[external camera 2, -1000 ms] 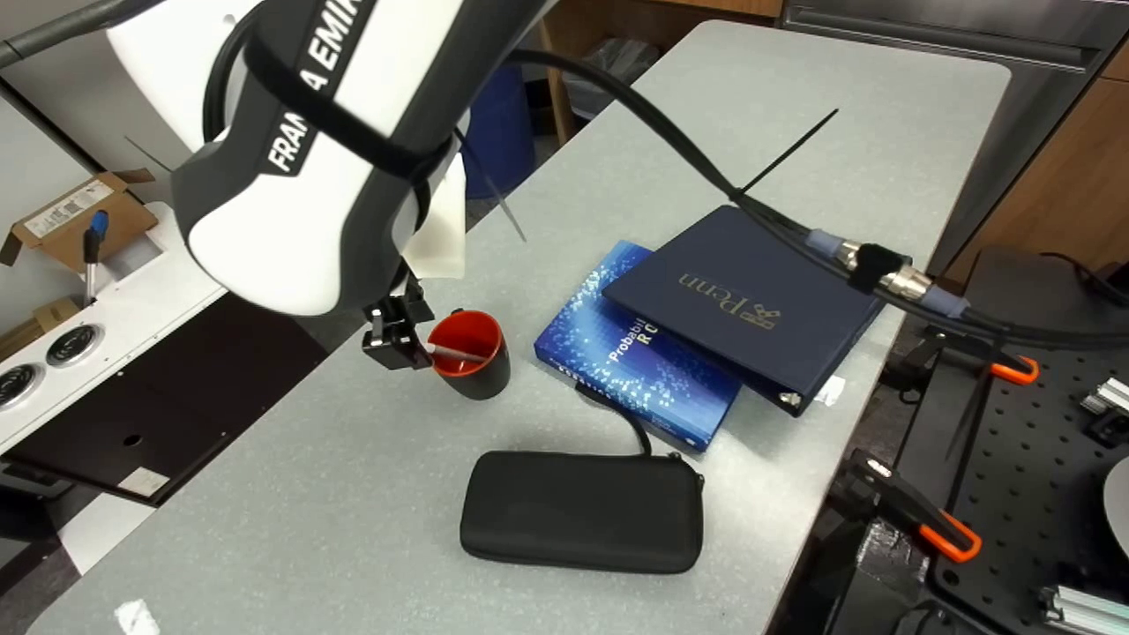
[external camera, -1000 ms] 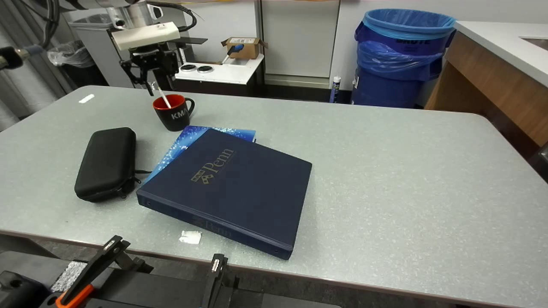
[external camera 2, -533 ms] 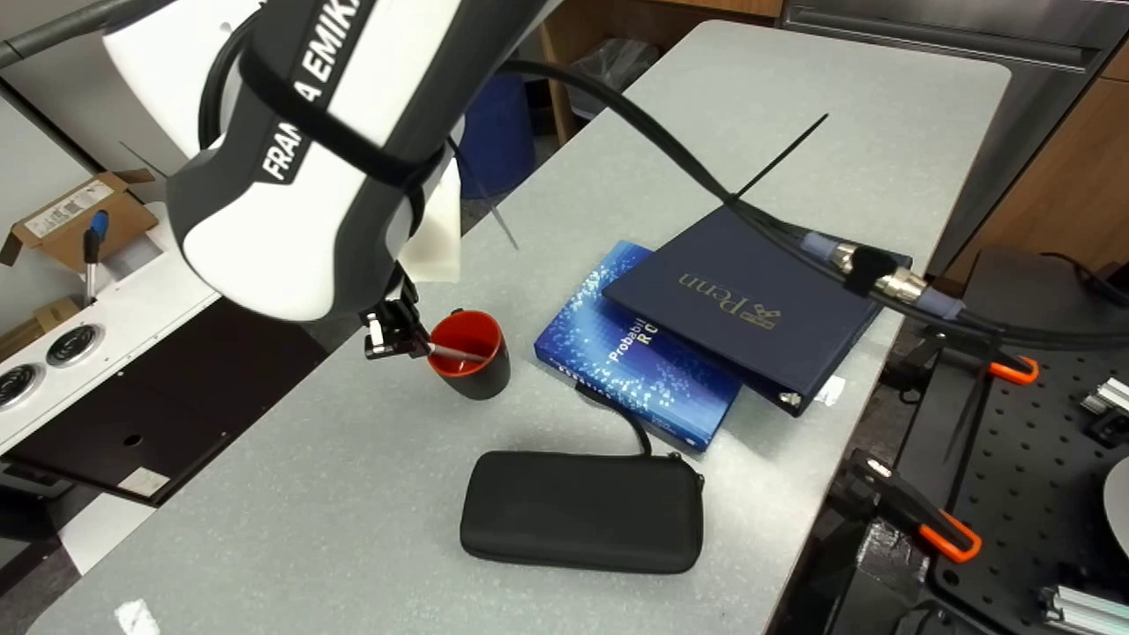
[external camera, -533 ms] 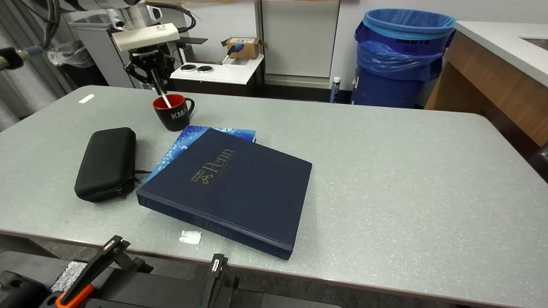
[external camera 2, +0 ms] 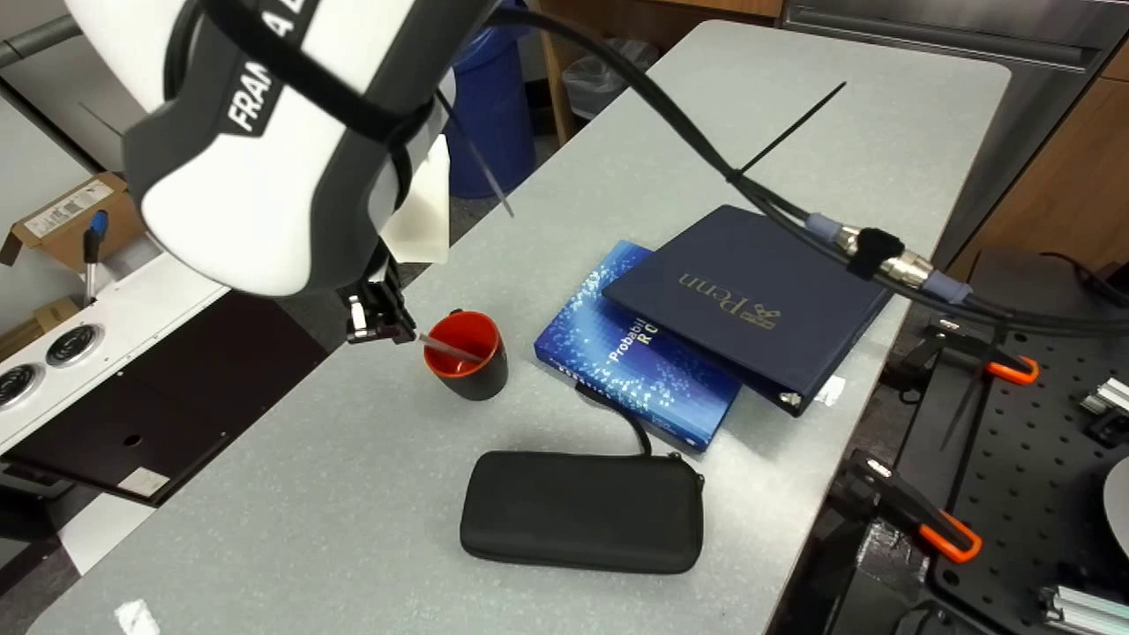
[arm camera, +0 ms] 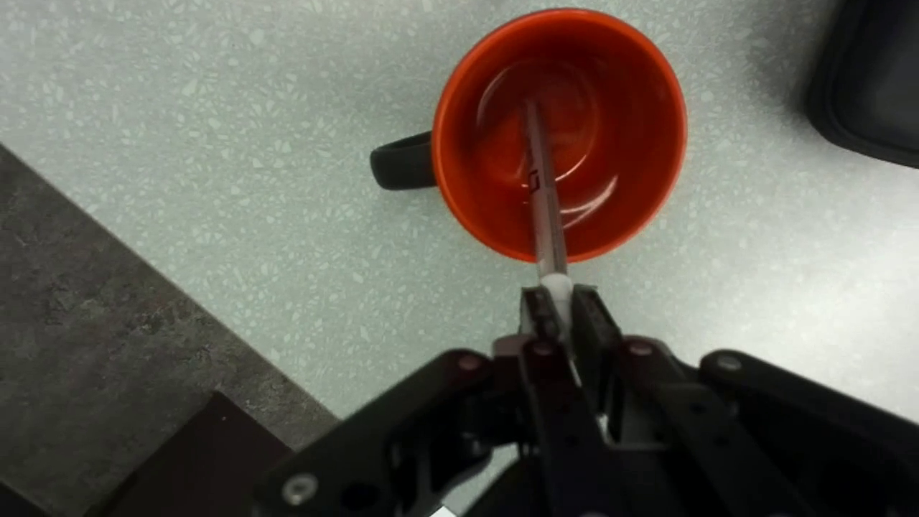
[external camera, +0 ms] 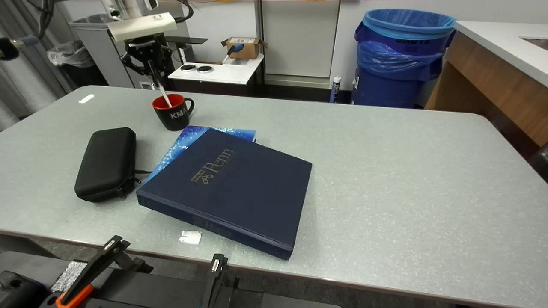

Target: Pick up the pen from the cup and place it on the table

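Observation:
The pen [arm camera: 543,194], a slender pale stick with a white end piece, leans out over the rim of the cup [arm camera: 610,143], its lower part still inside. This cup is dark outside and red within, and stands on the speckled grey-green table [external camera: 385,184] with its handle to one side. Both finger pads of my gripper [arm camera: 562,298] press on the white part of the pen, just outside the rim. In both exterior views the gripper [external camera: 158,82] is above and beside the cup [external camera 2: 481,381], and the pen [external camera 2: 454,349] slants between them. The pen's top end is hidden by the fingers.
A black zip case [external camera 2: 582,511] lies near the cup. A dark blue Penn binder [external camera: 231,188] rests partly on a blue book [external camera 2: 635,353]. The table's edge [arm camera: 172,283] runs close to the cup and gripper, with floor beyond.
The jaws, apart a second ago, have shut on the pen. Since then the gripper has moved up and slightly away from the cup with the pen; the cup has shifted a little.

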`<state>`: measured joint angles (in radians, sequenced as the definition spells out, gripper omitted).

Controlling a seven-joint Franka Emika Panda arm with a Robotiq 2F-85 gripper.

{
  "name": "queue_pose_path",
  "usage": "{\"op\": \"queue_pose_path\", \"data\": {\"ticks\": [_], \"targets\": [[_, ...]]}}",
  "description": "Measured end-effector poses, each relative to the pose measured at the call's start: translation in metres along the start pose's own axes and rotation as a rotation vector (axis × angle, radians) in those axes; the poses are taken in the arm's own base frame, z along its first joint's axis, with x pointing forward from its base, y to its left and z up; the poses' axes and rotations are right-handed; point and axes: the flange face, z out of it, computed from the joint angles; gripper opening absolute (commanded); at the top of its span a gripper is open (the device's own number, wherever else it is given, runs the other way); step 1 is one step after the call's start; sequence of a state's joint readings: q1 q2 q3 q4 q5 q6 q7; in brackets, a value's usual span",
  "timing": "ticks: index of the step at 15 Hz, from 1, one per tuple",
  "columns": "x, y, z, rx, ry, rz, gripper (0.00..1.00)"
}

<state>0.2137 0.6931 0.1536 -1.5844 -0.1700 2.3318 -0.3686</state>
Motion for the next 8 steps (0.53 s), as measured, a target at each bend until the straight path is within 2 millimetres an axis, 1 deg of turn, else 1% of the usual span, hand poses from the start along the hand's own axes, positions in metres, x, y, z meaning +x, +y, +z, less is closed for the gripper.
{"op": "queue_pose_path", "data": {"ticks": [5, 6, 7, 8], "targets": [[-0.011, 0.004, -0.067, -0.046, 0.048, 0.03, 0.03], [-0.016, 0.008, -0.076, -0.057, 0.042, 0.046, 0.03], [-0.022, 0.015, -0.08, -0.066, 0.02, 0.064, 0.03], [-0.029, 0.022, -0.078, -0.073, -0.014, 0.084, 0.03]]}}
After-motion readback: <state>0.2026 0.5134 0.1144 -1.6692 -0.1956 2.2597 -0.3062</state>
